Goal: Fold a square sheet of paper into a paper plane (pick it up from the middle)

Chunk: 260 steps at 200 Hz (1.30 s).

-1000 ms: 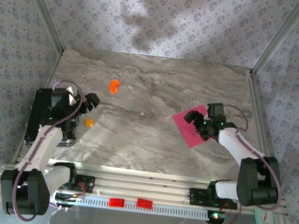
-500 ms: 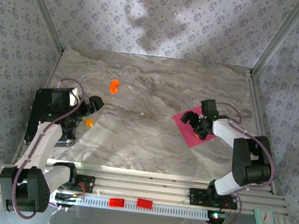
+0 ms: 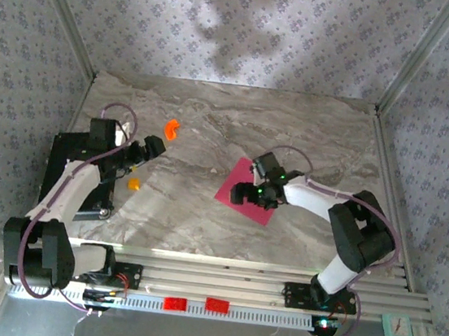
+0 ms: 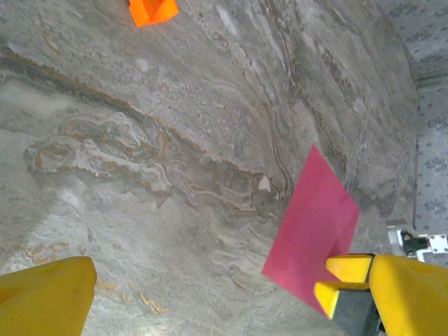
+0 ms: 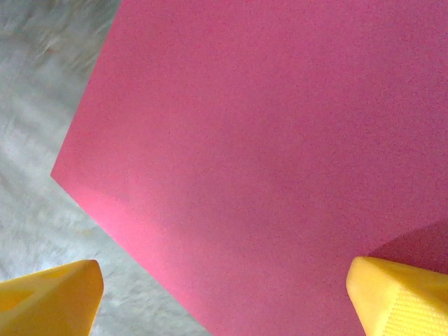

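Gaping open, the right hand [image 3: 243,193] hangs over the square sheet of paper [image 5: 280,140].

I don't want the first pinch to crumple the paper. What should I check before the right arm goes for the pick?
1. Right gripper open: ok, its jaws stand wide.
2. Square sheet of paper flat and unfolded on the table: ok, no crease shows.
3. Right gripper over the sheet's middle: cannot tell. The top view puts it above the sheet, but in the wrist view one finger sits against bare table past an edge.
4. Left gripper open and away from the sheet: ok.
5. Orange piece apart from the sheet: ok, it lies toward the left arm's side.
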Motion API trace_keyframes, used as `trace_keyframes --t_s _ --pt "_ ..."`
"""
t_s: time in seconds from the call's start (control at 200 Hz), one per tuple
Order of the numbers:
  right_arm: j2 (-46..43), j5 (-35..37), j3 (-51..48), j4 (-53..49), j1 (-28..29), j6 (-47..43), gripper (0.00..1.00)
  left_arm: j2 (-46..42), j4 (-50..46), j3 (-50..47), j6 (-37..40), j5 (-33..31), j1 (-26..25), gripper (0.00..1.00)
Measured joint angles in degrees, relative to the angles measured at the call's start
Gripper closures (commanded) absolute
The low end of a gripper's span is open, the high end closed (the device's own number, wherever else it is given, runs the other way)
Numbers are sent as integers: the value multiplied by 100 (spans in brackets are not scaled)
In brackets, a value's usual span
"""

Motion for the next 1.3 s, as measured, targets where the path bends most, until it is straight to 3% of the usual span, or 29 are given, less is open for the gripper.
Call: trace_keyframes --t_s 0.185,0.31,0.45,0.555,0.74,0.91,1.129,1.299 --pt "-28 7 111 -297 385 -229 2 -17 4 -33 13 -85 -68 0" --pt "-435 11 -85 -177 105 299 3 -177 7 -179 7 -289 -79 0" --pt "-935 -59 -719 787 -433 1316 4 -540 28 -428 -15 -590 -79 0" --pt "-892 -98 -1016 1241 -544 1810 5 -706 11 -487 -94 -866 -79 0" --pt "-608 -229 -905 1287 -511 1930 5 -662 -173 -474 -319 -1325 144 0" --pt "-188 -297 -426 1045 -393 1620 6 -654 -57 -492 -514 -1097 498 0" --pt "487 -293 492 457 118 922 5 -651 315 -638 -682 -468 507 2" --pt "553 -433 592 474 313 946 5 -621 330 -647 -728 -249 417 1"
